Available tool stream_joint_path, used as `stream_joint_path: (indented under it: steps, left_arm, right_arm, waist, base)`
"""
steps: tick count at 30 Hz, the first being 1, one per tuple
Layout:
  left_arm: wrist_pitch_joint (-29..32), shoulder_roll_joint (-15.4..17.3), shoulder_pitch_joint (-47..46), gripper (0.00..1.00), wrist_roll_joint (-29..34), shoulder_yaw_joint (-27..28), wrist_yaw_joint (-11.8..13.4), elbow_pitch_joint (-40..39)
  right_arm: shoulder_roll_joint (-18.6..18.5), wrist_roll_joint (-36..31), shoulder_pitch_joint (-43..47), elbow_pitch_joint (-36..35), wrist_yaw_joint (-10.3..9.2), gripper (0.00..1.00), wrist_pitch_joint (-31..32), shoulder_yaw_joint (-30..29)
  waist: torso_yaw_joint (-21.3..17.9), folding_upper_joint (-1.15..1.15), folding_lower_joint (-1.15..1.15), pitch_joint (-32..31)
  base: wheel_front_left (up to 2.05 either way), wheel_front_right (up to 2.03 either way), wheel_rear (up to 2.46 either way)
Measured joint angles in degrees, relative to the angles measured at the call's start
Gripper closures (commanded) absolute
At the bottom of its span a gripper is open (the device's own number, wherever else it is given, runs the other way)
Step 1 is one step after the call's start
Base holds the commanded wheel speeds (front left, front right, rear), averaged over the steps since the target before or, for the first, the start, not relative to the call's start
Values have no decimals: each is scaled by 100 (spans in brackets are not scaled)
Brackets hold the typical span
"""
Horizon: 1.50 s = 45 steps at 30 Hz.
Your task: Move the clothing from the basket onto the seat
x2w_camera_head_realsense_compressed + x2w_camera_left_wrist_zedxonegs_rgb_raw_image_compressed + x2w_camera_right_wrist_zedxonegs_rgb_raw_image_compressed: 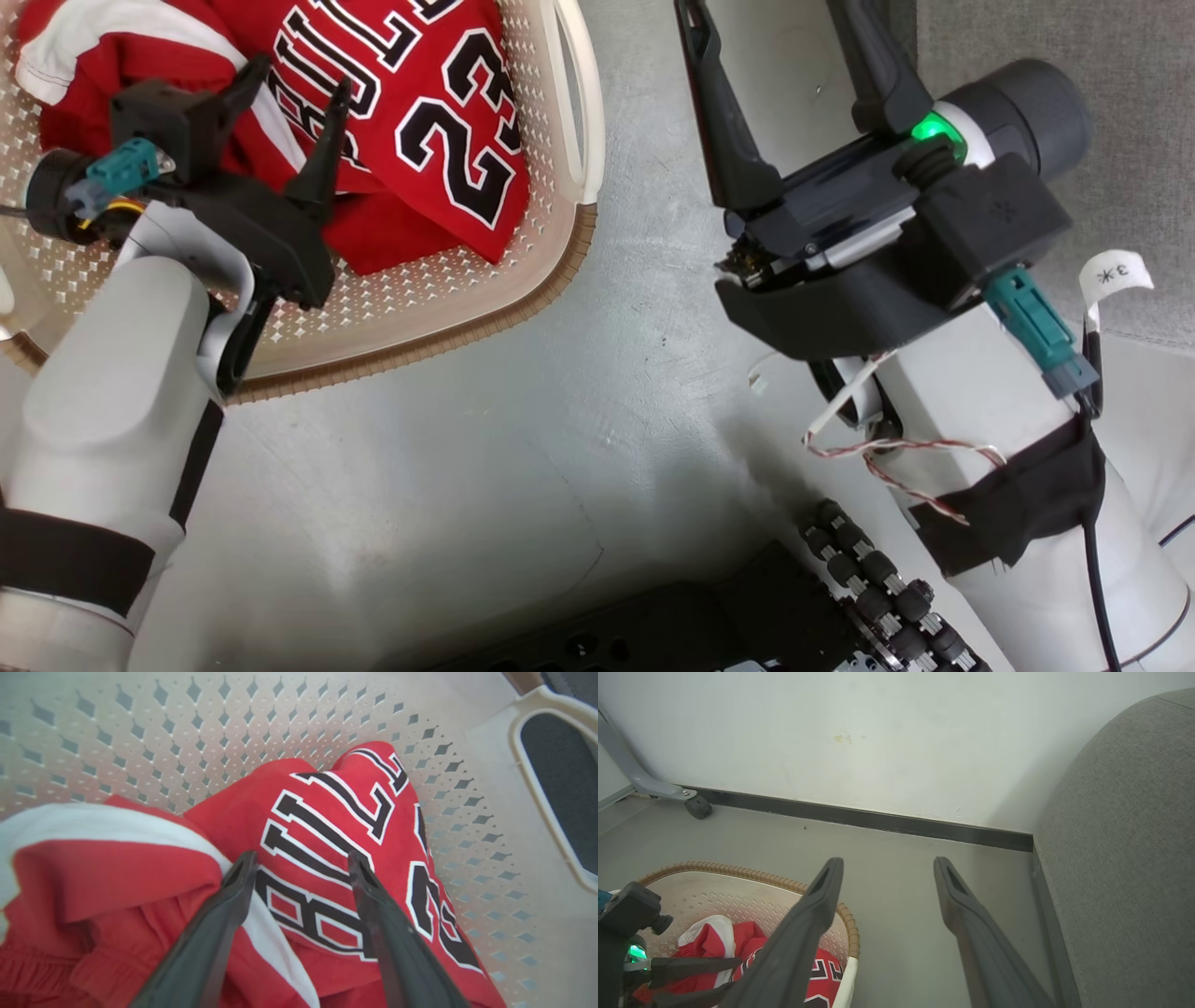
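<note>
The red jersey (420,112) and the striped red piece (121,47) are both sitting in the basket (523,280). Left gripper (301,856) hangs right over the BULLS lettering, fingers spread, gripping nothing. Right gripper (887,861) is spread and empty too, above the floor (887,830) between basket and grey seat (1120,858).

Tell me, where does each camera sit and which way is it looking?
Head: atop the robot, looking down at basket and floor; pale forearms, left claw and right claw show.
Left wrist: looks along the left claw onto the Bulls jersey.
Right wrist: looks along the right claw toward wall and grey seat.
Shared: all three see Bulls jersey and basket.
</note>
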Motion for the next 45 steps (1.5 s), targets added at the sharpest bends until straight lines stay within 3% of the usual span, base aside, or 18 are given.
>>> stream_joint_path:
  steps: [18,19,20,31,45]
  left_arm:
    - [447,-96,-276,2,-349,-400,0,276]
    - [449,-111,-282,66,-355,-413,0,282]
    - [449,-122,-291,100,-378,-425,1,290]
    - [237,-69,-363,100,-460,-635,0,335]
    - [-433,-112,76,100,-797,-981,0,207]
  right_arm:
    - [1,35,82,-147,0,0,1,55]
    - [1,38,100,-147,0,0,1,53]
    - [1,44,110,-147,0,0,1,51]
    - [3,118,113,36,0,0,1,-136]
    - [7,80,116,887,0,0,1,-368]
  waist:
    - [-32,0,0,71]
    - [-30,0,0,74]
    - [-28,0,0,76]
    - [-7,0,0,-15]
    - [225,0,0,-756]
  base:
    - [0,0,0]
    - [0,0,0]
    - [0,0,0]
    - [0,0,0]
    - [0,0,0]
